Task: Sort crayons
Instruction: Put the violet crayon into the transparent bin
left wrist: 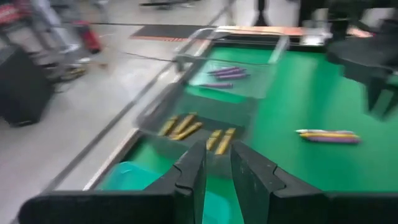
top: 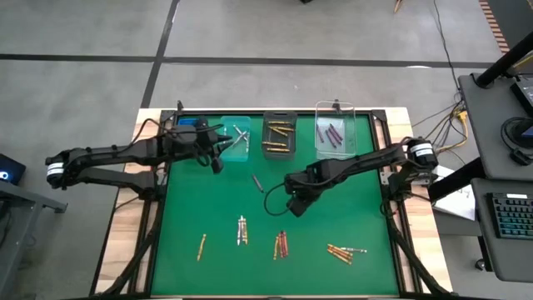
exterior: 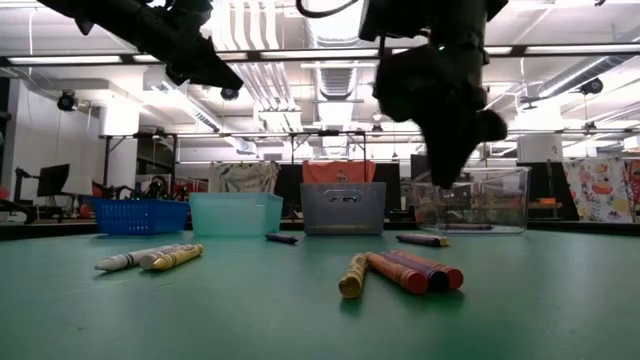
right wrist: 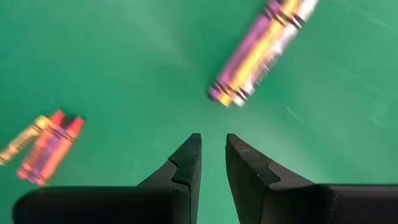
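**Four bins at the back, loose crayons in front**

Four bins stand in a row along the far edge of the green mat (top: 200, 208). The blue basket (top: 190, 127) sits at the left end, mostly under the left arm; what it holds cannot be told. Next, the teal bin (top: 236, 140) holds silver-grey crayons (top: 241, 136). The grey bin (top: 279, 133) holds gold-orange crayons (top: 279, 137). The clear bin (top: 336, 131) holds purple crayons (top: 333, 133).

Loose crayons (top: 281, 244) lie in small mixed clusters across the near half of the mat, with one single purple crayon (top: 258, 182) nearer the middle.

The left gripper (top: 218, 163) hangs high over the teal bin; its jaws stand slightly apart with nothing between them. The right gripper (top: 295, 206) hovers over the middle of the mat, above bare green, its jaws also slightly apart and empty, clusters lying beyond its tips.
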Available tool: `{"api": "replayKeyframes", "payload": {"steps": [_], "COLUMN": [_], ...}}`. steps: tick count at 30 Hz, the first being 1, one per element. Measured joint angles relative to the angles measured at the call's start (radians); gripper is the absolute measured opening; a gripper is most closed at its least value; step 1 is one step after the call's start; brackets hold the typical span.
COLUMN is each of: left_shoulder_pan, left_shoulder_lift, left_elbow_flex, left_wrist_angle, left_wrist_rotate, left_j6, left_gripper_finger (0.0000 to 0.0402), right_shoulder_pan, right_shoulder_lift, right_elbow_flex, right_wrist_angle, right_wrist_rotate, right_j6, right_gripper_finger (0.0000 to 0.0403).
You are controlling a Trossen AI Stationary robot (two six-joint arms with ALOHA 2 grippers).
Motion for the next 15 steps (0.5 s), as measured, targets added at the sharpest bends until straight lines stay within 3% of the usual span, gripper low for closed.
{"api": "replayKeyframes", "payload": {"steps": [10,15], "left_shoulder_pan": [-0.001,-0.021], "left_shoulder_lift": [0.132,0.255], "left_elbow_flex": [0.0,0.0], "left_wrist_angle": [0.072,0.134], "left_wrist_rotate": [0.465,0.486], "left_j6": [0.029,0.097], "left_gripper_finger": [0.0057,0.0057], "right_shoulder_pan": [0.033,0.039], "right_shoulder_lift": [-0.044,-0.102], "right_elbow_flex": [0.049,0.049], "right_wrist_angle": [-0.225,-0.273], "right_wrist_rotate": [0.001,0.004], "right_j6": [-0.131,-0.192], "right_gripper_finger": [0.0063,0.0063]}}
